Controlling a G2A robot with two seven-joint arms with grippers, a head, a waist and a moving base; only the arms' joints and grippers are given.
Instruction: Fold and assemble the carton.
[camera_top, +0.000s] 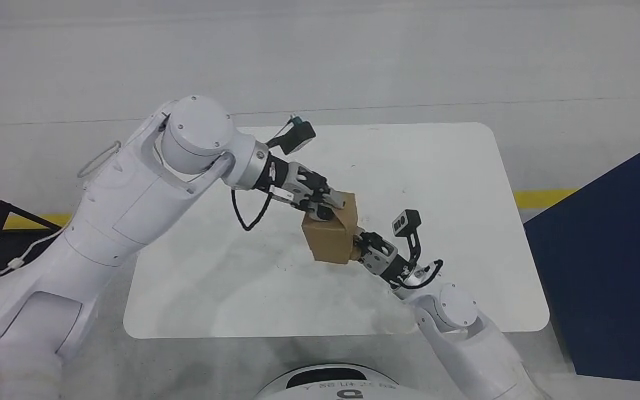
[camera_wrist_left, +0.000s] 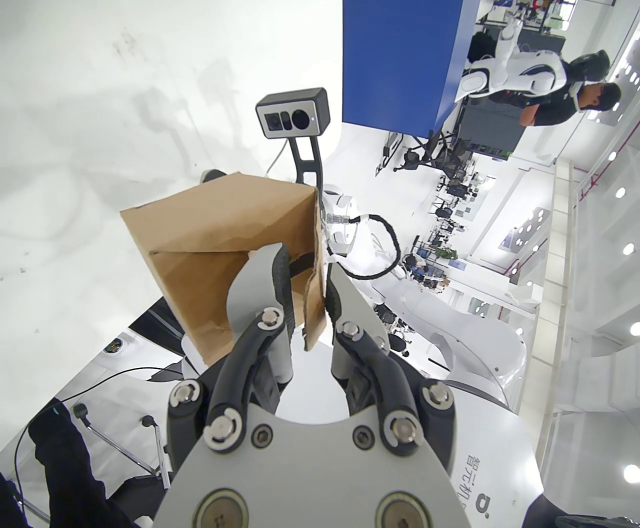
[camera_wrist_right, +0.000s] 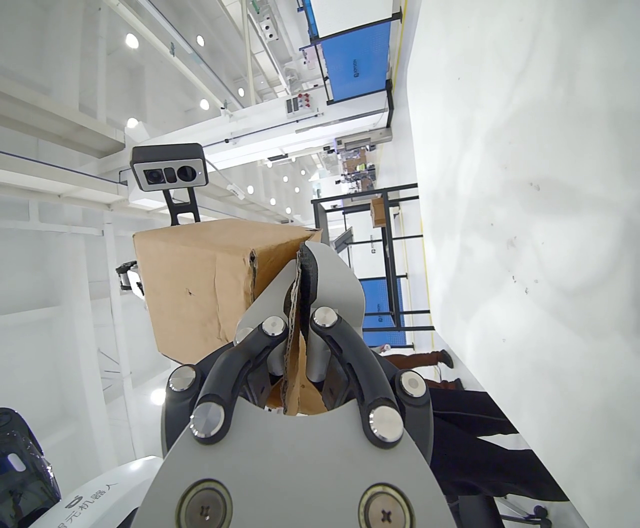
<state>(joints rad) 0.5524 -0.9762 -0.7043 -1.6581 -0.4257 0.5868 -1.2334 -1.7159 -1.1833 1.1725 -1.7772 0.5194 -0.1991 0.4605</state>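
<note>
The right claw (camera_wrist_right: 301, 272) is clenched on the carton (camera_top: 328, 238), biting a ragged edge of board at the box's 4 o'clock corner, taking 12 o'clock as straight out from the robot. Up close, the torn corrugated edge runs right down between its fingers, and the brown wall rises just past them.

The left claw (camera_wrist_left: 306, 275) is at the box's 11 o'clock, and it is released. Its jaws stand parted astride a loose flap (camera_wrist_left: 314, 305), which leans against one finger (camera_wrist_left: 345, 300) while a slit of light shows beside the other. On that side the carton is open, with a fold of board slanting across the inside.

The carton sits over the middle of the table (camera_top: 450, 180), brown, a bit creased, and askew to the table's edges. I can't tell whether it touches the tabletop or hangs just clear.

The left arm (camera_top: 190, 140) comes in from 10 o'clock and the right arm (camera_top: 450, 310) from 5 o'clock, with the box between the two wrists. A small grey camera (camera_wrist_left: 292, 120) on a black stalk pokes up past the far side of the box.

Off the table's 4 o'clock edge stands a blue panel (camera_top: 590, 270). A yellow line (camera_top: 540, 198) runs on the floor at 3 o'clock.
</note>
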